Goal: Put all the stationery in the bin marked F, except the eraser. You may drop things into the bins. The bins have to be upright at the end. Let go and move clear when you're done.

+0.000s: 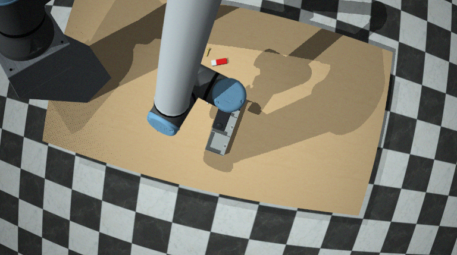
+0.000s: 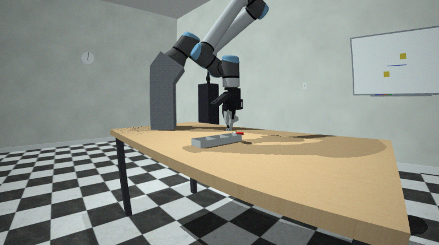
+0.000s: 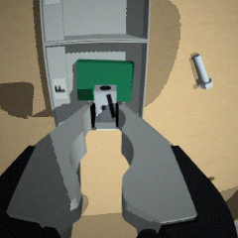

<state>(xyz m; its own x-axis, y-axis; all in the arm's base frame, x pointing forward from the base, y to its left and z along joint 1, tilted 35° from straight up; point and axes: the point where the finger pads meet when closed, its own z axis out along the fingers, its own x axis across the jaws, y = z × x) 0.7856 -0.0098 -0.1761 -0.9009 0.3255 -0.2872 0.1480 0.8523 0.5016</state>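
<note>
- Wooden table [image 1: 286, 178] [image 2: 291, 177] [image 3: 174, 124] carries the grey bin row [image 1: 229, 136] [image 2: 216, 141], which looks upright; the release should leave it so.
- The gripper [image 2: 228, 128] [image 3: 105, 104] is closed to a narrow gap on a small silver block, seemingly the pencil sharpener [image 3: 105, 93], blade face showing.
- In the wrist view the sharpener sits over the six o'clock side of the compartment marked F [image 3: 145, 74], with the F label [image 3: 59, 89] at nine o'clock from it.
- A green block [image 3: 105, 74] already fills much of that compartment and lies towards twelve o'clock from the grip; whether they touch I cannot tell.
- Best to centre the sharpener well inside the walls, a little towards twelve, since a drop near the six o'clock wall could bounce out.
- Lower only modestly, pause so any sway dies, then open gently; wide-swinging fingers could nudge a divider.
- Rise straight up before travelling.
- Leave the red-and-white eraser [image 1: 219, 61] [image 2: 239, 133] alone, along with the brass screw [image 1: 207, 52] at its ten o'clock and the grey bolt [image 3: 201, 71], between two and three o'clock from the sharpener; neither looks like stationery.
</note>
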